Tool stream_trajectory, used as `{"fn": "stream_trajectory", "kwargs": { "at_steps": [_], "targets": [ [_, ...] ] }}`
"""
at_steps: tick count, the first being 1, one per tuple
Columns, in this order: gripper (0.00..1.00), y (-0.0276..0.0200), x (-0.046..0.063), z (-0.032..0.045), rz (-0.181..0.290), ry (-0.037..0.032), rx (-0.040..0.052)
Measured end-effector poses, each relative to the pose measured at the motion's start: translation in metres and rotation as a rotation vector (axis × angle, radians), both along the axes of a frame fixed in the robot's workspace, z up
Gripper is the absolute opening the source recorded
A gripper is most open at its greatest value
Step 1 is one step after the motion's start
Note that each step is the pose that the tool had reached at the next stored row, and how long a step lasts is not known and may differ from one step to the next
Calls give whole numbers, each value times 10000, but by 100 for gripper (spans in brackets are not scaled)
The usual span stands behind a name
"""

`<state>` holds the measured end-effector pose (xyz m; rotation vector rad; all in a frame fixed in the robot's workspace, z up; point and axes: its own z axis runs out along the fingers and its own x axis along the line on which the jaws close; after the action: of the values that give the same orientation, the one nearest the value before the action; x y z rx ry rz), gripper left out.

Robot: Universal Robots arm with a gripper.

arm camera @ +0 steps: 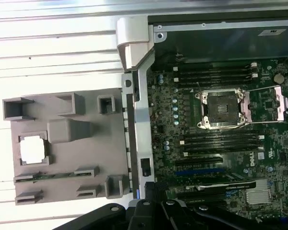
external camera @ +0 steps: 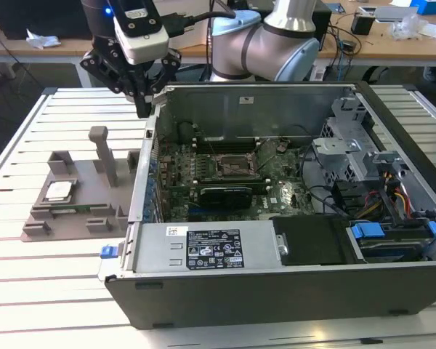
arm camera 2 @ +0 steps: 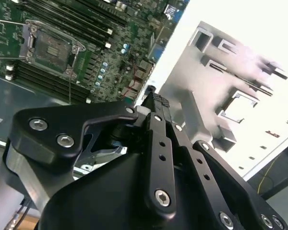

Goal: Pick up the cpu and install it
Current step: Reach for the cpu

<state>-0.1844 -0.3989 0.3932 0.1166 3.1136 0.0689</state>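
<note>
The cpu (external camera: 59,190) (arm camera: 32,148), a small silvery square chip, lies in a pocket of the grey holder (external camera: 94,207) (arm camera: 93,153) on the slatted table, on the exterior view's left of the open computer case. My gripper (external camera: 143,110) (arm camera 2: 153,101) hangs above the case's back corner nearest the holder, fingers together and holding nothing. It is well above and behind the cpu. On the motherboard, the empty cpu socket (external camera: 227,165) (arm camera 2: 50,48) (arm camera: 222,109) stands open between the memory slots.
The case wall (external camera: 149,153) (arm camera: 134,96) rises between the holder and the motherboard. A thin green memory stick (arm camera: 48,176) lies in the holder. A black card (external camera: 229,195), a power supply (external camera: 203,247) and a drive cage (external camera: 349,145) with cables fill the case.
</note>
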Motion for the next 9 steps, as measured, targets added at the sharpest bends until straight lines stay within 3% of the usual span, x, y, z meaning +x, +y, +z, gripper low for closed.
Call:
{"fn": "stream_trajectory", "kwargs": {
  "at_steps": [9],
  "targets": [
    [11,0,-232,0,1,0,0]
  ]
}}
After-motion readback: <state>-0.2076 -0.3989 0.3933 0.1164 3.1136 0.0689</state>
